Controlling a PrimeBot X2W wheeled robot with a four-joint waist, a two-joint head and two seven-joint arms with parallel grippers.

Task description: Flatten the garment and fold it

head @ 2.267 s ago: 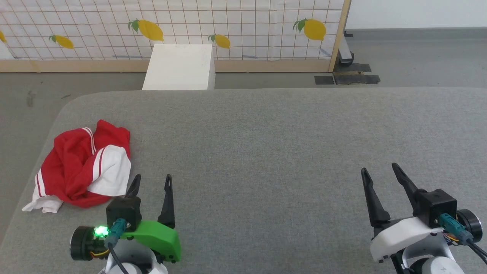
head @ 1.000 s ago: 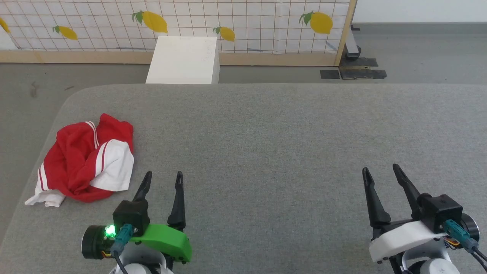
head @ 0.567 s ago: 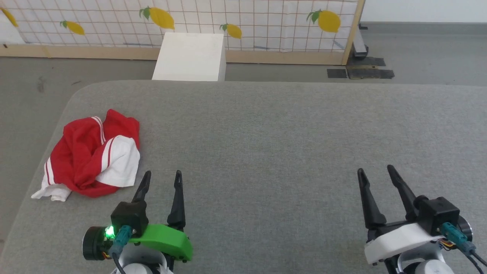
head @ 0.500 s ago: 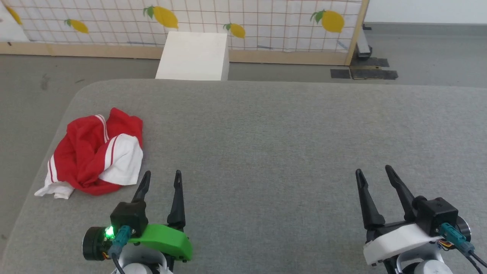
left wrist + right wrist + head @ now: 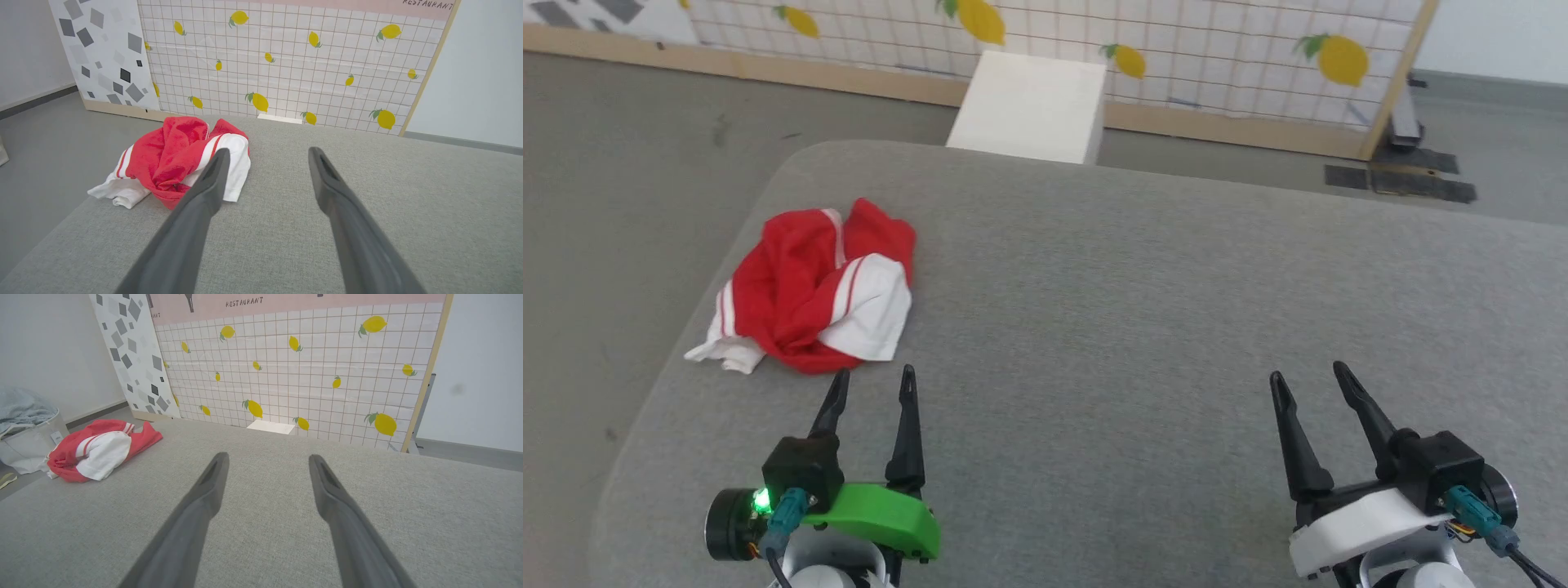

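You've got the red/white jersey point(image 5: 792, 286) bunched ctr-left on the grey pad point(image 5: 1143, 310) — left gripper point(image 5: 874, 373) just below it, right gripper point(image 5: 1307, 371) lower right, both wide apart, empty.

The head view looks forward and down from above the near edge of the grey desk point(image 5: 1143, 310), with the left end effector point(image 5: 874, 371) at 7 o'clock, the right end effector point(image 5: 1306, 371) at 5 o'clock and the garment point(image 5: 792, 278) at 10 o'clock. The left wrist view sits low over the desk, facing the lemon-print screen point(image 5: 286, 61) with the garment near at 10 o'clock; the right wrist view faces the same screen from further right, the garment well off at 9 o'clock. All three share desk, garment, screen and the white box point(image 5: 1029, 110).
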